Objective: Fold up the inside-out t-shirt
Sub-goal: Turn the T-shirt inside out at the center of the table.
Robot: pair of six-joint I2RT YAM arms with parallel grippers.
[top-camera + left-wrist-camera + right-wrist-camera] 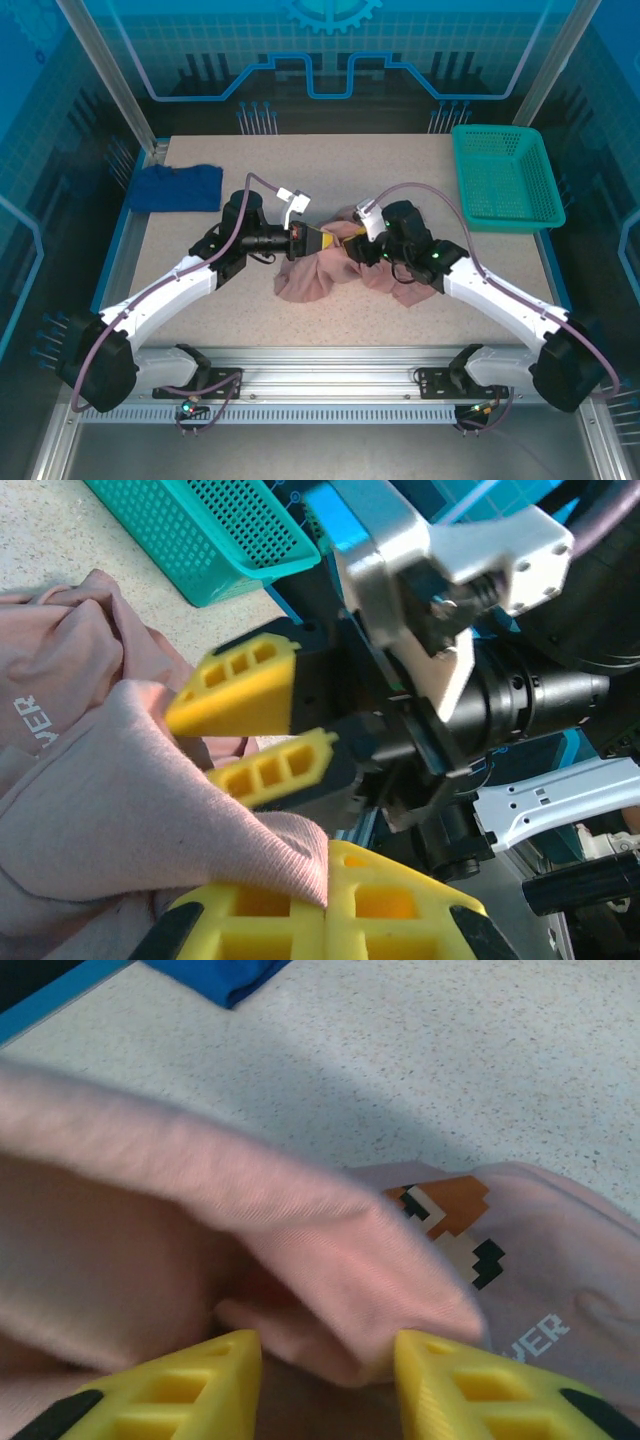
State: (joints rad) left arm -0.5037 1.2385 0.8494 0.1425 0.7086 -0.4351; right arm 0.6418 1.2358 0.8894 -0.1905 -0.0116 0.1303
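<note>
Showed the inside-out t-shirt (318, 272) bunched at the middle of the desk (350, 170). Caught the left hand (328, 882) clamped on a raised fold, the right hand (327, 1348) parted about a neighbouring fold. Judged soft, light, limp; best taken at hem or shoulder edges.

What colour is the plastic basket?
The mesh plastic basket is teal, clearest in the top external view.

Left arm (165, 290) and right arm (505, 300): white shells, black joints, a mauve cable (255, 178) along each. Left end effector (328, 905) and right end effector (325, 1380) carry yellow hollow-celled fingers (190, 1385).
</note>
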